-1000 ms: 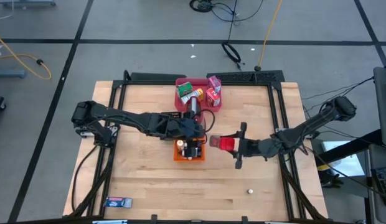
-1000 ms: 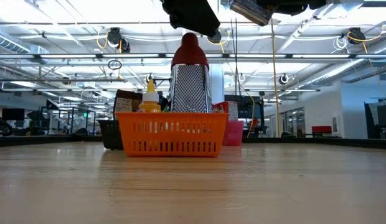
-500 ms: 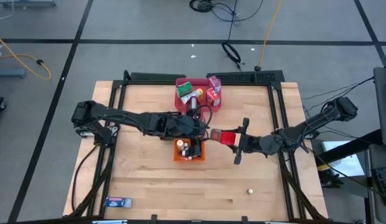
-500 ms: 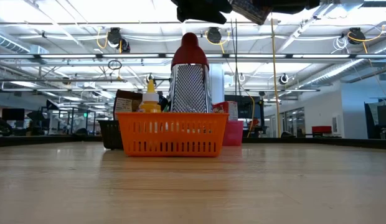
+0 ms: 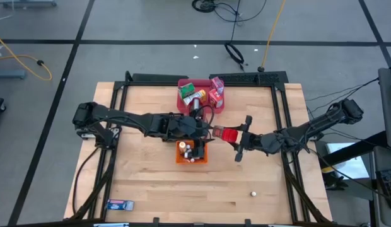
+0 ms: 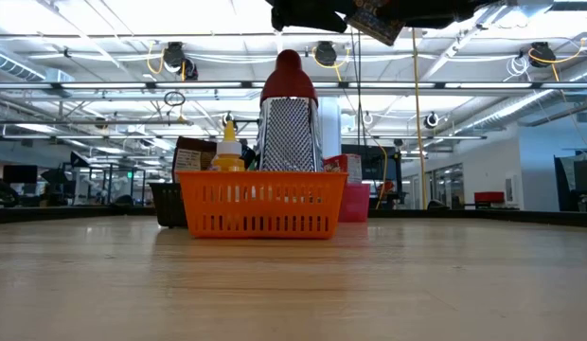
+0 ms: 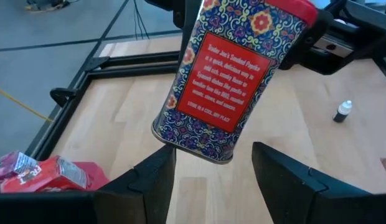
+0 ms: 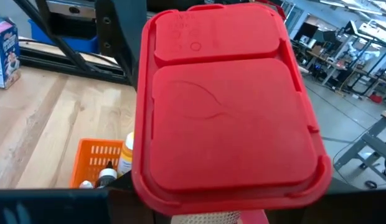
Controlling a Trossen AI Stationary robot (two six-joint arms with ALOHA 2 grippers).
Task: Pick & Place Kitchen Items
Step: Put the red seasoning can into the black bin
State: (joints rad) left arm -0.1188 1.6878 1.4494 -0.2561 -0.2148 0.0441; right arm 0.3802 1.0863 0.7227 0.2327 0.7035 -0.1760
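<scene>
While the right gripper [image 5: 235,137] is clenched on a red-lidded tin [image 5: 229,135], holding it in the air above the bench [image 5: 145,183], the left gripper [image 5: 200,128] hangs just beside it with its fingers [image 7: 152,177] spread apart and nothing between them. Seen past those fingers, the tin [image 7: 232,74] is tilted, its side covered in a blue floral pattern around a red label, and its lower end sits just ahead of the gap between them without touching either one. From the right wrist, the tin's flat red lid [image 8: 227,106] fills most of the sight. Below and just beside both grippers stands the orange basket [image 5: 192,153], holding a yellow-capped bottle [image 6: 228,150] and some small bottles, with a red-topped metal grater behind it. Beyond the grippers, toward the far edge of the bench, a pink tray [image 5: 183,96] holds green, red and pink cartons [image 5: 216,84]. Well apart from both grippers, a tiny white bottle [image 5: 252,194] lies on the bench.
</scene>
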